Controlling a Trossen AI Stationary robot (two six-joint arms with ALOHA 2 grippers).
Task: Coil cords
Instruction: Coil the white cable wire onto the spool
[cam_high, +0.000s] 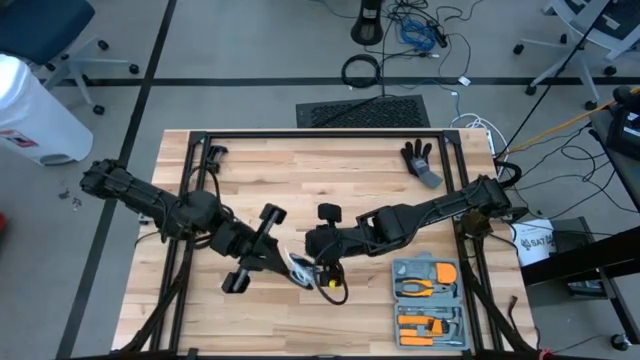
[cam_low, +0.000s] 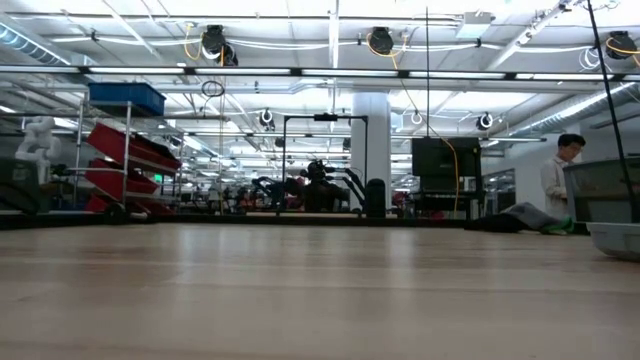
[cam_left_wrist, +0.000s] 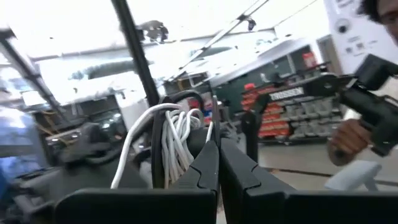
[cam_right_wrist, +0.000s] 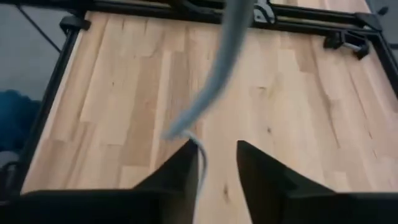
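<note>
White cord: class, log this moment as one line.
left hand: shut on white cord | right hand: open, cord end beside one finger | coiling unfinished

Big open robotics lab / workshop floor, we'd say.

We're looking at a butcher-block table (cam_high: 300, 190) with a black metal frame (cam_high: 320, 135) bolted around it, sitting on a grey floor marked with dark tape lines. Loose cables (cam_high: 420, 30) and rolling office chairs (cam_high: 590, 30) surround it, and an open tool kit (cam_high: 428, 300) of orange-handled pliers sits on the table (very workshop). Across the room we can see red and blue storage bins (cam_low: 125, 140) on racks, cord reels (cam_low: 213, 42) hanging from ceiling rails, more dark robot arms (cam_low: 310, 188), and a person (cam_low: 560, 180) at a bench.
</note>
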